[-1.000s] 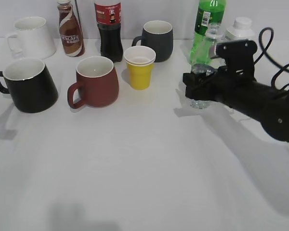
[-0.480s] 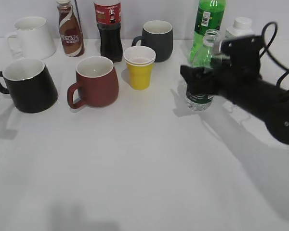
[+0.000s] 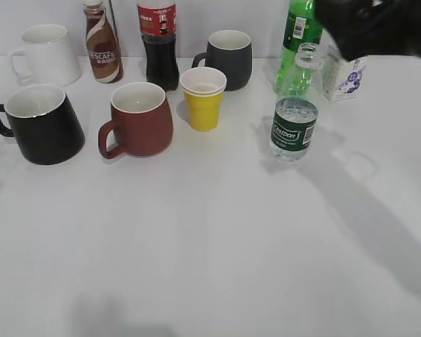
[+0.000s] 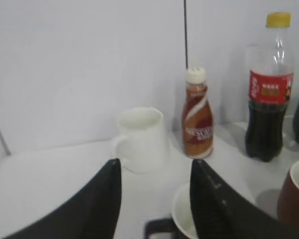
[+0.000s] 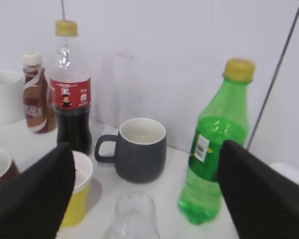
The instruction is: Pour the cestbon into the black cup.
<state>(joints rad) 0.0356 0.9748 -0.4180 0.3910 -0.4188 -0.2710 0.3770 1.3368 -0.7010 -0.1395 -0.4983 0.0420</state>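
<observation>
The cestbon (image 3: 292, 116), a clear capless bottle with a dark green label, stands upright on the table right of centre. The black cup (image 3: 43, 128) stands at the far left, handle to the left. My right gripper shows in the exterior view only as a blurred black mass (image 3: 372, 27) at the top right, above and behind the bottle. In the right wrist view it (image 5: 145, 147) is open wide and empty, and the bottle's open mouth (image 5: 133, 214) lies below between the fingers. My left gripper (image 4: 155, 162) is open and empty, well above the table, off to the left of the black cup.
A maroon mug (image 3: 142, 119), a yellow paper cup (image 3: 204, 98) and a dark grey mug (image 3: 228, 57) stand between bottle and black cup. At the back are a white mug (image 3: 48, 53), a Nescafe bottle (image 3: 102, 42), a cola bottle (image 3: 158, 42), a green bottle (image 3: 302, 28) and a white carton (image 3: 342, 77).
My right gripper was around the cestbon; it has let go and risen up and back to the top right. The bottle now stands alone. The left arm's tip has left the exterior view's left edge.
</observation>
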